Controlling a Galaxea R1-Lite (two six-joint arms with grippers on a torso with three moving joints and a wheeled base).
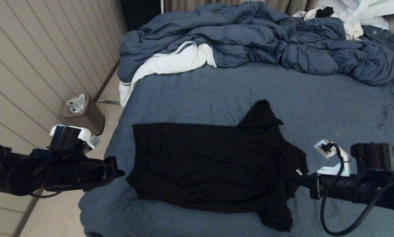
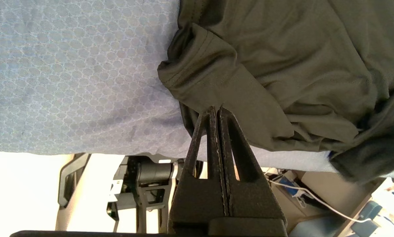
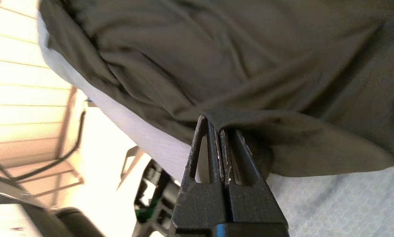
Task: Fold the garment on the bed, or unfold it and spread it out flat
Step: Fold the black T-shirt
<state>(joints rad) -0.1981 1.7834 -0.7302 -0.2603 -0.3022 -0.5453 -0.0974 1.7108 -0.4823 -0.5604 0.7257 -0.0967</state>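
The black garment (image 1: 210, 158) lies sideways on the bed (image 1: 216, 89), mostly flat, with one sleeve pointing toward the duvet and loose folds along its near edge. No print shows on it. My left gripper (image 1: 121, 172) is at its near left corner, jaws shut, tips empty, just short of the fabric's edge. My right gripper (image 1: 294, 180) is at the garment's right side, shut, with cloth drawn over and between its tips (image 3: 216, 126). In both wrist views the garment (image 2: 299, 49) (image 3: 233, 49) lies just beyond the fingers, and blue sheet shows beside it.
A rumpled blue duvet (image 1: 266, 36) with white lining (image 1: 170, 62) fills the far end of the bed. White clothes (image 1: 358, 13) are piled at the far right. A brown bin (image 1: 81, 113) stands on the floor left of the bed, by the panelled wall.
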